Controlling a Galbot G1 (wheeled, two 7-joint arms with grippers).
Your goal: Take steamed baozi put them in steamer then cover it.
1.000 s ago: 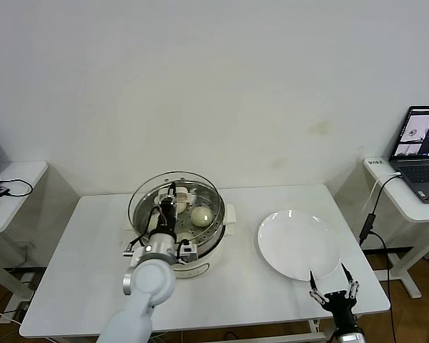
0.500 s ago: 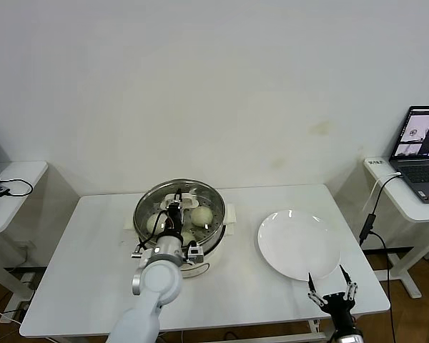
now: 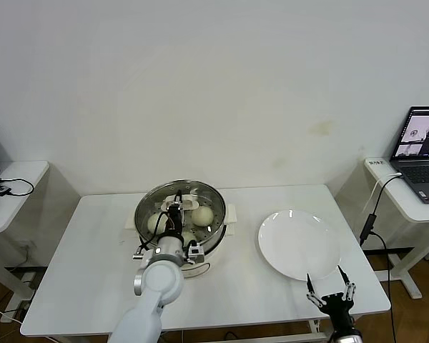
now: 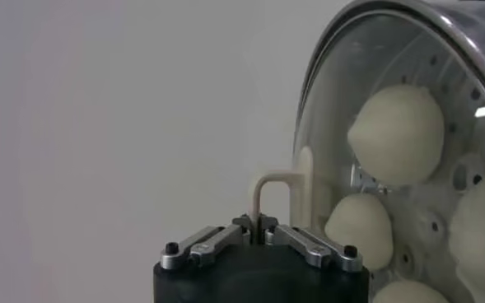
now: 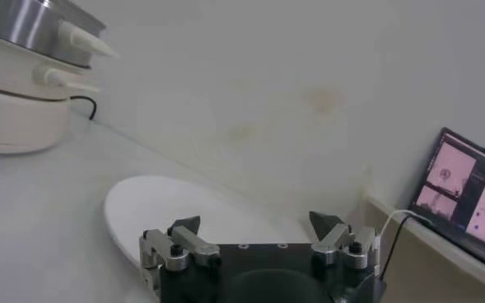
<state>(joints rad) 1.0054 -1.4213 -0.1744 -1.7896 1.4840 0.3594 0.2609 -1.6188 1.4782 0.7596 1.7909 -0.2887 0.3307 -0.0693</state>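
The steamer (image 3: 213,237), a shiny steel pot in a cream-white base, stands left of centre on the table. The glass cover (image 3: 200,193) lies on its rim. Through the glass (image 4: 341,99) several cream-white steamed baozi show on the perforated tray: one (image 3: 202,214) on the right side, one (image 3: 154,222) on the left, one (image 4: 398,136) close up in the left wrist view. My left gripper (image 3: 175,211) (image 4: 257,224) is shut on the cover's thin cream handle (image 4: 271,179). My right gripper (image 3: 330,287) (image 5: 258,221) hangs open and holds nothing at the table's front right edge.
A flat white plate (image 3: 298,244) (image 5: 168,206) lies right of the steamer, just beyond my right gripper. A laptop (image 3: 422,153) sits on a side table at the far right. Another small table (image 3: 11,186) with cables stands at the left.
The cover, held tilted above the steamer a second ago, has come down and shifted right to sit on the pot's rim. My left gripper stayed on its handle. The right gripper barely moved.
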